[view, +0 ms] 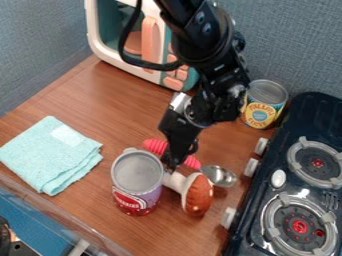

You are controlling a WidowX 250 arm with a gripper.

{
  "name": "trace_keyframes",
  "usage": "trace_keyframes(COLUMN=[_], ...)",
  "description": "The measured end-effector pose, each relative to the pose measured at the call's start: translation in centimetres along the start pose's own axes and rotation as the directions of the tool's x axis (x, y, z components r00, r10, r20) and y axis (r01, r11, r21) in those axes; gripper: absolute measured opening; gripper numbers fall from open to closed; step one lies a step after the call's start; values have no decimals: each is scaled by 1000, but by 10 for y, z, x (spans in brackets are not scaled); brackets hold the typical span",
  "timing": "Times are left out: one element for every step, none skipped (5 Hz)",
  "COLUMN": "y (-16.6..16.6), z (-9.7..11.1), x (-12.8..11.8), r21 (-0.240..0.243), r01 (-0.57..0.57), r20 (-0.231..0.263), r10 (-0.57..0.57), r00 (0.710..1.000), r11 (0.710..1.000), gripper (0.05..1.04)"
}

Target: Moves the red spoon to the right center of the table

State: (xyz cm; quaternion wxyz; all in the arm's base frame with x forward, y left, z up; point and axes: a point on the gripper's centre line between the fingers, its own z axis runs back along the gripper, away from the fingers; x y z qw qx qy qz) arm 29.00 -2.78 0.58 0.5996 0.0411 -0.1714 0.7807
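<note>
The red spoon [156, 145] lies on the table in the middle of the view, its ribbed red handle running down to the right and ending in a metal bowl [219, 175]. My gripper [172, 164] hangs over the middle of that handle and hides part of it. Red shows on both sides of the gripper. Whether it holds the handle, I cannot tell.
A can [137, 179] stands just left of the gripper, and a toy mushroom [198, 195] lies beside it. A light blue cloth [51, 154] is at the left. A stove [270, 222] lines the right, a yellow-labelled can [261, 111] behind. A toy microwave [114, 56] stands at the back.
</note>
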Motion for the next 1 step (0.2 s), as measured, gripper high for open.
trace_keyframes(y=[4], z=[5], x=[1], r21=[-11], r01=[4], r20=[-12], r10=[-4], r00=[1000], r11=[1000], gripper=[398])
